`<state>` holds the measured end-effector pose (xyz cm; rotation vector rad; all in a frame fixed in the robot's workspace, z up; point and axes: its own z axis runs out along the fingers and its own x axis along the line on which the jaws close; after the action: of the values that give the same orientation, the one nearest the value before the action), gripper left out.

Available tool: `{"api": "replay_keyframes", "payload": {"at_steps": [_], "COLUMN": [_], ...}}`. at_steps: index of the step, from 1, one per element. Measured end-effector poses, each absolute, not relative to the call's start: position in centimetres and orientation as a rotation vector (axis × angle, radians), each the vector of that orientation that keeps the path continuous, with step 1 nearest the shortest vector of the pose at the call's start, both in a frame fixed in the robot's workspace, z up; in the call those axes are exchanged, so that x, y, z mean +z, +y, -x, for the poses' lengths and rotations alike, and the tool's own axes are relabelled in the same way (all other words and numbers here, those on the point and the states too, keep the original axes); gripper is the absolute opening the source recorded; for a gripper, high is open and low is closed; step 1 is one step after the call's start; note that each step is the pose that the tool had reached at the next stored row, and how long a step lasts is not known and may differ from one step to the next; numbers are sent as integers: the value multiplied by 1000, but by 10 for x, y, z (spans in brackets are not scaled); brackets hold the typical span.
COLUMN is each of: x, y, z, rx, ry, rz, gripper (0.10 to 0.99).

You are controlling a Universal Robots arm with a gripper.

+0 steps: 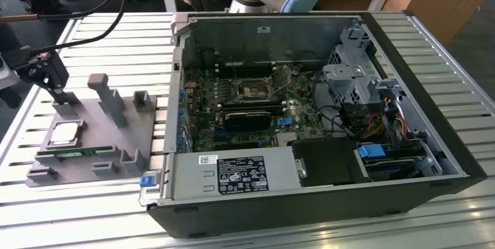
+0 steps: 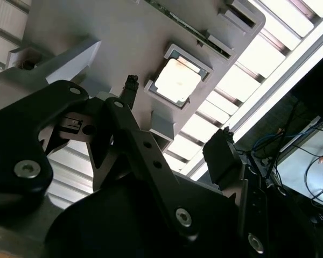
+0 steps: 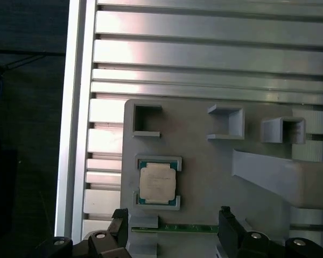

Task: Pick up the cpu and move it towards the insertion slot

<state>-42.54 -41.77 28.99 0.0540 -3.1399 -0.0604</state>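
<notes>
on grey fixture, cpu, memory stick beside

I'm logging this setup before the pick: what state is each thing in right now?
gripper: fingers open, holding nothing, over the fixture plate.
cpu: lying flat in its holder on the plate, not gripped.
memory stick: lying in its groove on the plate.
insertion slot: dark centre showing.
computer case: side open, inside exposed.
</notes>
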Motion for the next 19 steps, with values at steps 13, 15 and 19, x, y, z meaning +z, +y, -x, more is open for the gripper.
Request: {"api": "replay_keyframes", "payload": {"at_steps": [13, 15, 19], "x": [284, 283, 282], "y": [-418, -418, -418], "z": [425, 426, 426], "rx": [-60, -60, -61], "ry": [-3140, -3140, -3140], "rz": [-54, -54, -54], "gripper": [761, 761, 761]}}
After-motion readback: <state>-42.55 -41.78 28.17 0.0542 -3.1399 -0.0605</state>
